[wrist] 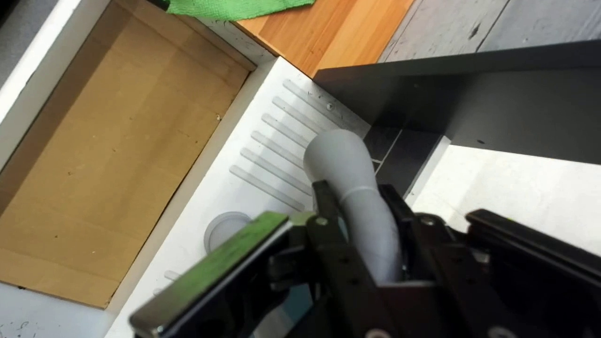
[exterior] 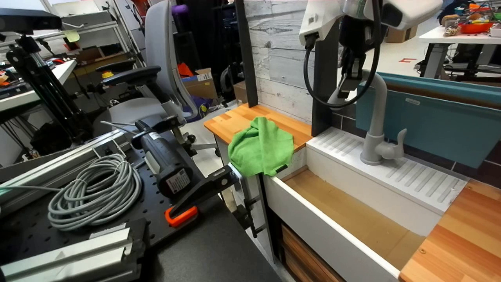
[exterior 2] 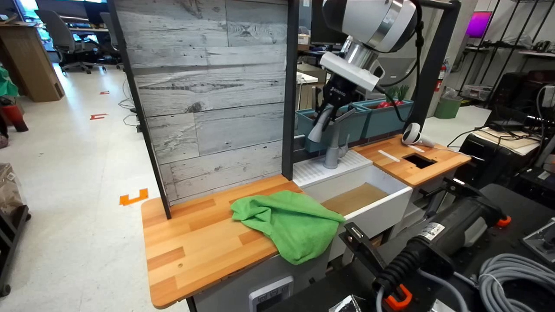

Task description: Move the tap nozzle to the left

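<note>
The tap nozzle (exterior: 379,105) is a matte grey arched spout. It rises from a round base with a side lever on the white sink ledge. In an exterior view its outlet end (exterior 2: 318,128) points down toward the ledge on the grey-panel side. In the wrist view the nozzle (wrist: 339,157) runs between the two black fingers. My gripper (wrist: 354,188) has a finger on each side of the tube, and both appear to touch it just behind the flared end. In an exterior view my gripper (exterior: 349,84) is at the spout's outer end and partly covers it.
The white sink (exterior: 332,223) with a brown bottom is below the ledge. A dark post (exterior 2: 289,86) and a grey wood panel (exterior 2: 208,86) stand close beside the gripper. Teal planters (exterior: 434,117) hang behind the tap. A green cloth (exterior 2: 290,225) lies on the wooden counter.
</note>
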Controlling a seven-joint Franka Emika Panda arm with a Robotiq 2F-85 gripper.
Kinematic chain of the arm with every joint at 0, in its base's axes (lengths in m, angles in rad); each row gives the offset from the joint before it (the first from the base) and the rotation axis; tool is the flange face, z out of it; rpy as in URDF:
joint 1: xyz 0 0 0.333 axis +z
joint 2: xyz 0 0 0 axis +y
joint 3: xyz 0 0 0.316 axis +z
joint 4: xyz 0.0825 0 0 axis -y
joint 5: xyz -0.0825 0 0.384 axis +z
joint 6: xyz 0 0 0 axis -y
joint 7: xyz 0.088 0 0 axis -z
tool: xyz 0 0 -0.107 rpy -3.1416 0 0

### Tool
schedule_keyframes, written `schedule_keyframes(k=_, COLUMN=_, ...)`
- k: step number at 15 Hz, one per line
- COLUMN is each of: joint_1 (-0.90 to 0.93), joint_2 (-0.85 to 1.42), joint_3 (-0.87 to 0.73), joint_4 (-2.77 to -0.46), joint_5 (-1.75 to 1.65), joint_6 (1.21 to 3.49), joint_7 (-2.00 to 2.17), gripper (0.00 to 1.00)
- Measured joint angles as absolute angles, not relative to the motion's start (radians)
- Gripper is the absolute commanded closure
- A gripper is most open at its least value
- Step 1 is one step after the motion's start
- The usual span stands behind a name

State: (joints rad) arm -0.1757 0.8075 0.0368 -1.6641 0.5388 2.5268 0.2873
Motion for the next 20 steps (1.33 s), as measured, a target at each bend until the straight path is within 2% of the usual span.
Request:
schedule_keyframes(k=1, joint_1=-0.176, joint_2=0.807, joint_3=0.039, joint_4=-1.667, joint_5=0.541, joint_6=2.535, joint_7=0.290, gripper=0.46)
schedule_keyframes(k=2, joint_1=-0.176, joint_2=0.807, joint_3=0.040, joint_4=-1.668, joint_5=0.541, joint_6=2.537, joint_7=0.293, gripper=0.45)
schedule_keyframes(k=8, joint_1=-0.176, joint_2=0.816, joint_3=0.082, joint_4=-1.678, joint_5=0.548, joint_6=2.656, joint_7=0.233, gripper=0.02)
schedule_keyframes(k=15, joint_1=-0.177, joint_2=0.802, joint_3=0.098, joint_4=-1.763, joint_5=0.542, joint_6=2.732, joint_7=0.130, gripper=0.00)
schedule_keyframes(k=20, joint_1=-0.176, joint_2=0.716, joint_3=0.067, joint_4=-1.919, joint_5=0.485, joint_6=2.782, joint_7=0.077, gripper=0.00)
